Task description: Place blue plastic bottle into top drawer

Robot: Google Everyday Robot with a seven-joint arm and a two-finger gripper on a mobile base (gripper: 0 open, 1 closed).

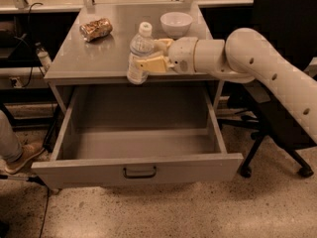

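The blue plastic bottle (pixel 139 53) is clear with a white cap and a pale label. It stands nearly upright in the air, its base at the front edge of the cabinet top. My gripper (pixel 149 56) reaches in from the right and is shut on the bottle's middle, one cream finger (pixel 152 64) across its front. The top drawer (pixel 138 169) is pulled wide open below, grey and shallow, with a dark curved handle (pixel 139 172) on its front panel. Its inside is bare.
A white bowl (pixel 176 23) and a short brown-gold can (pixel 96 29) lying on its side rest on the grey cabinet top (pixel 89 56). A black office chair (pixel 282 43) stands at the right. A person's shoe (pixel 20 156) shows at the left.
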